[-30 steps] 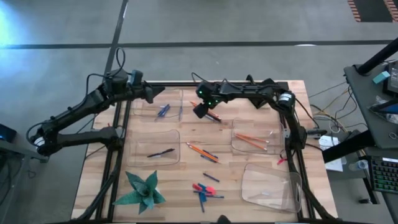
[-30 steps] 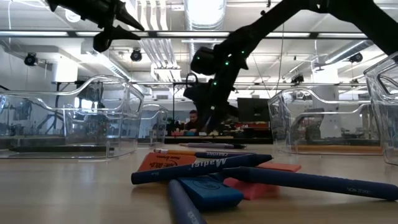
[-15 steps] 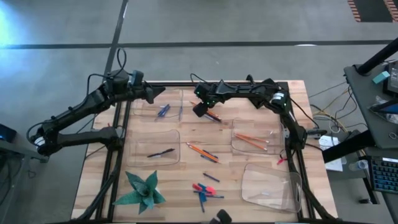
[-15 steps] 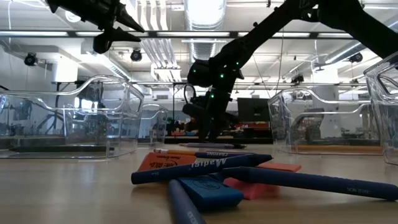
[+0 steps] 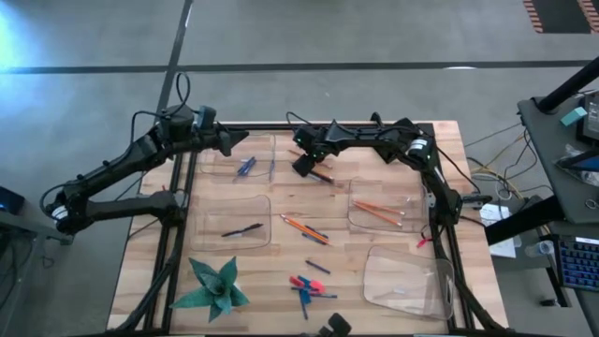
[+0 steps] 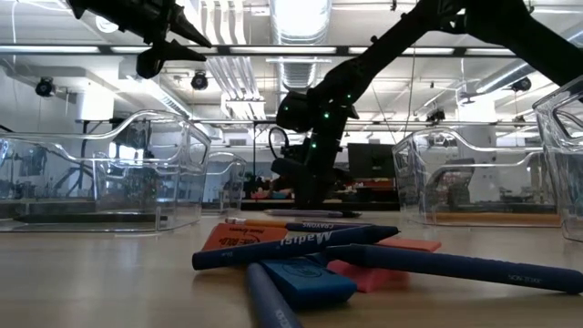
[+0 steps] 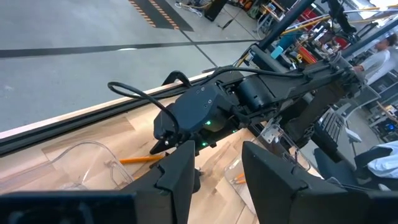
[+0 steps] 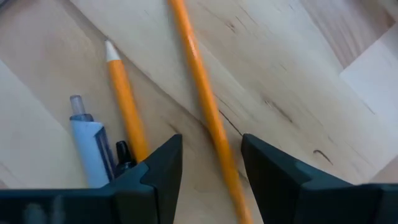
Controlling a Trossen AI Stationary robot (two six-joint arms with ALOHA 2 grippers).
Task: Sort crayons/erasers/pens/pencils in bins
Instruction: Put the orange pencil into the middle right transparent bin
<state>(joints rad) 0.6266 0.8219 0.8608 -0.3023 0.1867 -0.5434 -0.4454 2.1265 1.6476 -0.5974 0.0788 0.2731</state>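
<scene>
Now your right gripper [image 5: 303, 167] has dropped lower over the far pencils [image 8: 208, 112] on the tabletop [image 5: 281, 197], fingers [image 8: 163, 163] parted, holding nothing.

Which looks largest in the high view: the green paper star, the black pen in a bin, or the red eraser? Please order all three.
1. green paper star
2. black pen, lying in a bin
3. red eraser, small, partly hidden among blue sticks

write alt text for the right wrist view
The right gripper hangs with open fingers low over the wooden table, an orange pencil running between them. A second orange pencil and a pale blue pen lie beside it.
</scene>
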